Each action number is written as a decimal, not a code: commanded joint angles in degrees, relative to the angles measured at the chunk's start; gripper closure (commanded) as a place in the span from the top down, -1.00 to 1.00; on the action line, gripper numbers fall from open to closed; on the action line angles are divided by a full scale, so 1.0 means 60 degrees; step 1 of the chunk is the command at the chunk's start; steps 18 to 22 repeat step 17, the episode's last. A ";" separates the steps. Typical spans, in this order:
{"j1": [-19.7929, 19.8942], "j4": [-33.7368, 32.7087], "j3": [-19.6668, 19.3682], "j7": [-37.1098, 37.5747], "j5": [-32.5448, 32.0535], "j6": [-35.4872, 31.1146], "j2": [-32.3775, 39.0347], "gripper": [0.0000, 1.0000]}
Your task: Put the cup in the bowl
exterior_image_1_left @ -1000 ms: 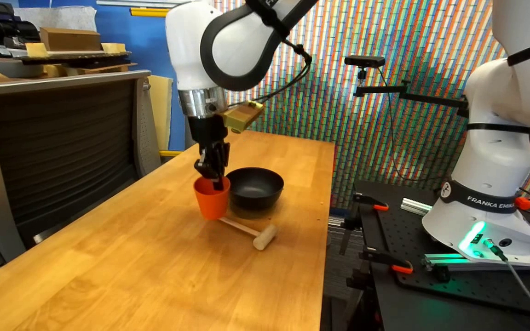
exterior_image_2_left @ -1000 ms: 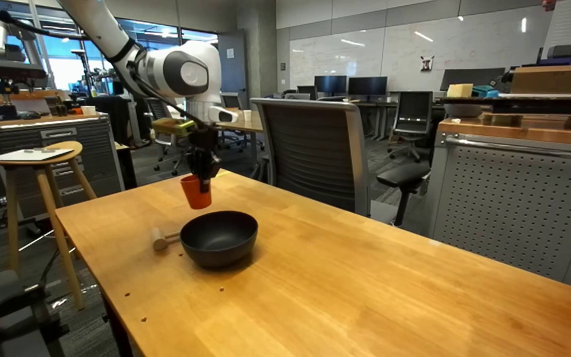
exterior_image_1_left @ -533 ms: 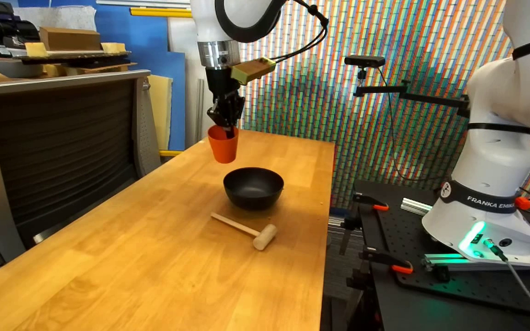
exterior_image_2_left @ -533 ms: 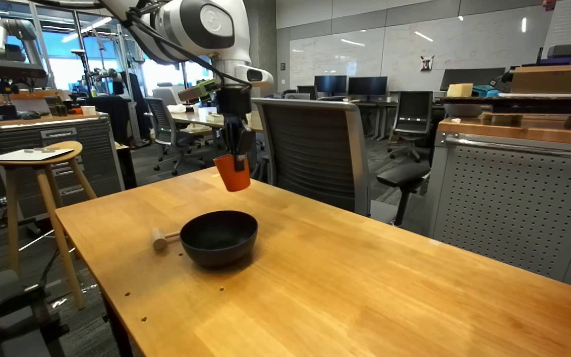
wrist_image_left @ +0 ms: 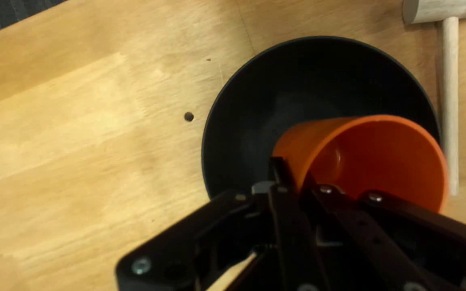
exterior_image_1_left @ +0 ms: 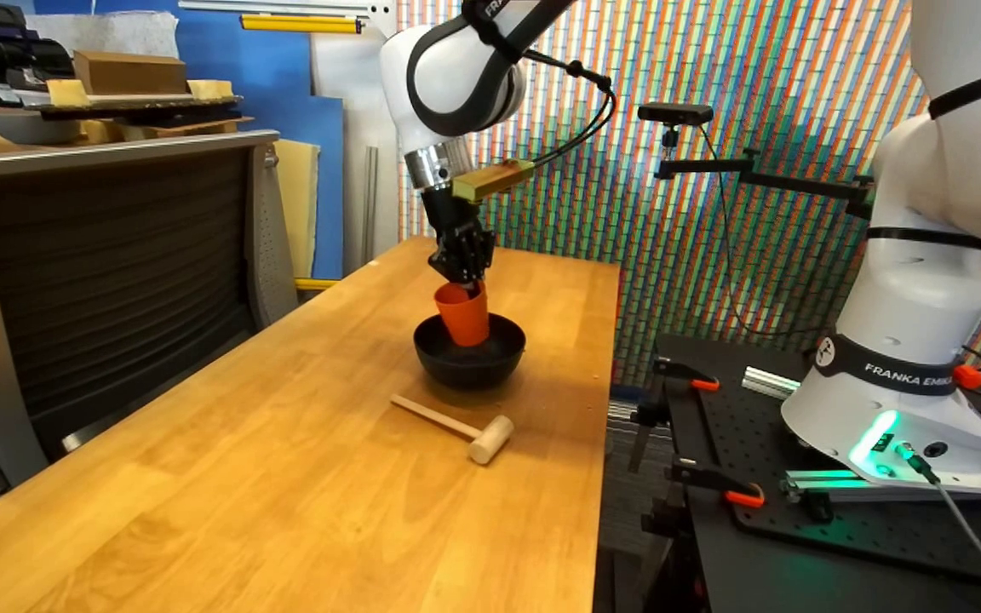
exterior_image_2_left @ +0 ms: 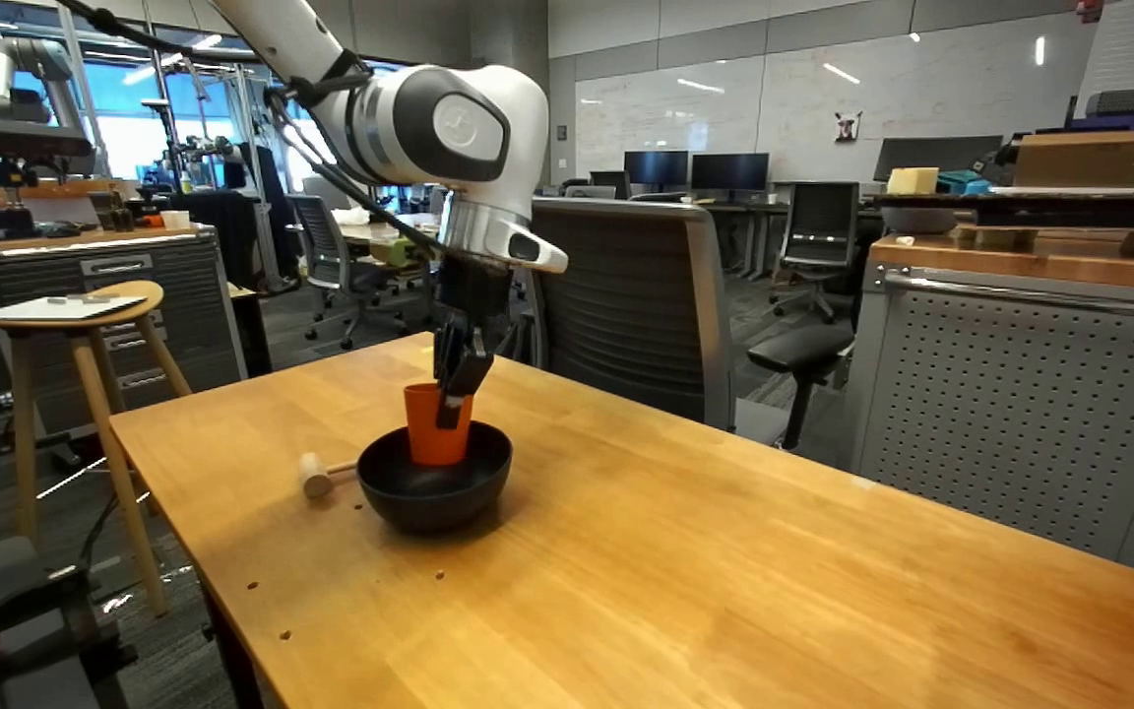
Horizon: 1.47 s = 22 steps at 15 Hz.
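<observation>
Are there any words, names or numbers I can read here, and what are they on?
"FRANKA EMIKA": on the black band around the robot's base.
"FRA", the rest out of sight: high on the robot's arm.
Too small to read: the round badge and little dark square on the base.
Too faint: the marks on the whiteboard.
I can read no numbers, and see no writing on the cup, bowl or mallet.

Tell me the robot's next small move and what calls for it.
Probably lower the tool slightly before releasing. It pinches the wall of the orange cup, whose lower end shows within the rim of the black bowl in both exterior views. Whether the base touches the bottom can't be made out, so lowering first should avoid a drop.
</observation>
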<state>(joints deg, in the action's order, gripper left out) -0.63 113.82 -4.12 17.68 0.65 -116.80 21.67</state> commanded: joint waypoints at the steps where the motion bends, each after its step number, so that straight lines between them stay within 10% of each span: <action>1: 0.0208 -0.0111 0.0261 -0.0692 0.0718 0.0138 0.0433 -0.85; 2: 0.0243 -0.0133 0.0271 -0.0815 0.0850 0.0172 0.0485 -0.84; 3: 0.0279 -0.0140 0.0263 -0.0933 0.0946 0.0154 0.0507 -0.34; 13: -0.0010 0.0160 0.0277 -0.1778 -0.0689 0.1321 -0.2798 0.97; 22: 0.0079 -0.0022 0.0355 -0.1728 -0.0453 0.1374 -0.2720 1.00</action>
